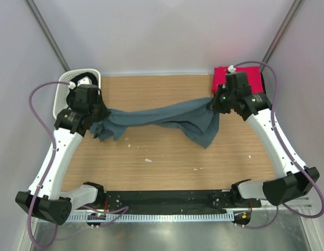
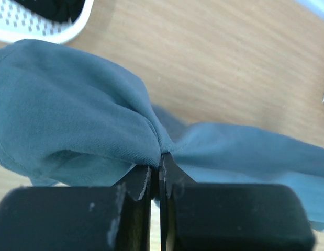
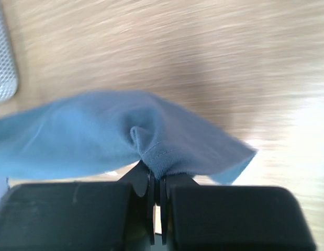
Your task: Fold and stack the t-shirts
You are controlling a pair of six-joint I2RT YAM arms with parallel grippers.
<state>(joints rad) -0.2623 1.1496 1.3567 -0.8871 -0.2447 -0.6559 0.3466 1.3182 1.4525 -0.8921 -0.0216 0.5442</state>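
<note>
The left gripper [image 2: 160,159], jaws clamped on a bunched end of the slate blue-grey t-shirt [image 1: 162,117], hangs just beside the white basket [image 1: 62,91]. The right gripper [image 3: 157,175], well away from the basket, pinches the shirt's hemmed edge.

No legible txt, labels, brands, nos. or signs in any view.

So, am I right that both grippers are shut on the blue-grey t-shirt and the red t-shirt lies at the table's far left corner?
Not quite: the top external view shows the red t-shirt at the far right corner, behind the right gripper. It and the left gripper are indeed shut on the blue-grey t-shirt.
</note>
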